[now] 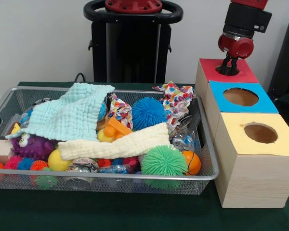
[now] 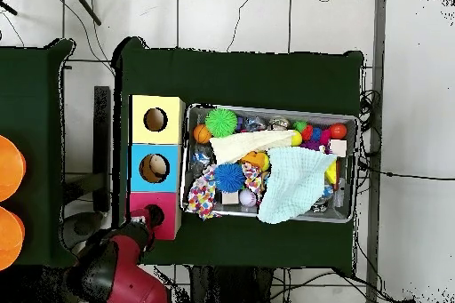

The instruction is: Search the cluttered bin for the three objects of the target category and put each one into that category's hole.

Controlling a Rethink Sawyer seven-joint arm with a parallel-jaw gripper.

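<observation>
In the front view, the wire bin (image 1: pixel 208 159) sat at 9 o'clock, heaped with a pale blue cloth (image 1: pixel 67 115), a cream cloth (image 1: pixel 116 145), a blue spiky ball (image 1: pixel 148 112) and a green spiky ball (image 1: pixel 163 160). At 3 o'clock stood the yellow box (image 1: pixel 258 163), blue box (image 1: pixel 262 103) and red box (image 1: pixel 210 70). At 1 o'clock the gripper (image 1: pixel 229 69) reached into the red box's hole (image 1: pixel 220 72), fingers close together; whether they held anything was unclear.
</observation>
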